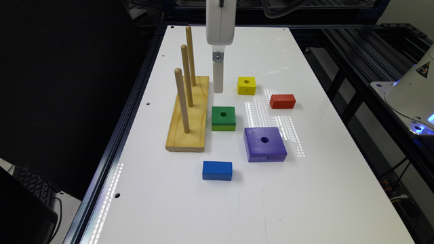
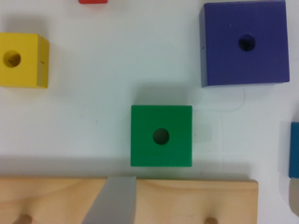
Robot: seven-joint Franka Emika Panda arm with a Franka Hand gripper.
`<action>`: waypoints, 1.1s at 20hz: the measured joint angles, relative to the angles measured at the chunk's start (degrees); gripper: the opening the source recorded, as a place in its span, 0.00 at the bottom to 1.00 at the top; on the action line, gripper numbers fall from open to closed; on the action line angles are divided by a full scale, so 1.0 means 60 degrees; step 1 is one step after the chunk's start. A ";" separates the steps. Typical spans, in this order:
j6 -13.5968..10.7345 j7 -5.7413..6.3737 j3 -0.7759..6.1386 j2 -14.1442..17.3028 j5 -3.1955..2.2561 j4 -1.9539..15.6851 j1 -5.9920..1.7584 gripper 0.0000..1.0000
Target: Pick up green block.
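the white gripper [image 1: 218,88] hangs above the white tabletop [image 1: 257,196] holding nothing and touching nothing; how far its fingers are parted cannot be told, as the wrist view catches one grey finger [image 2: 114,200] over the pale wooden peg base [image 1: 190,115]. the square green wooden block [image 1: 223,118] with a round centre hole lies just beyond the gripper, beside that base. the wrist view looks straight down on the block [image 2: 161,136]; the exterior view shows its lime lower layer. black frame rails [image 1: 366,57] flank the table.
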 joint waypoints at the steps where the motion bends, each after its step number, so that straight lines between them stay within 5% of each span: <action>1: 0.0000 0.0000 0.0000 -0.0001 0.0000 -0.0017 -0.0004 1.00; 11: -0.0001 0.0000 0.0000 -0.0164 0.0000 -0.0262 -0.0028 1.00; 22: 0.0007 -0.0009 -0.0001 -0.0844 0.0000 -0.1005 -0.0068 1.00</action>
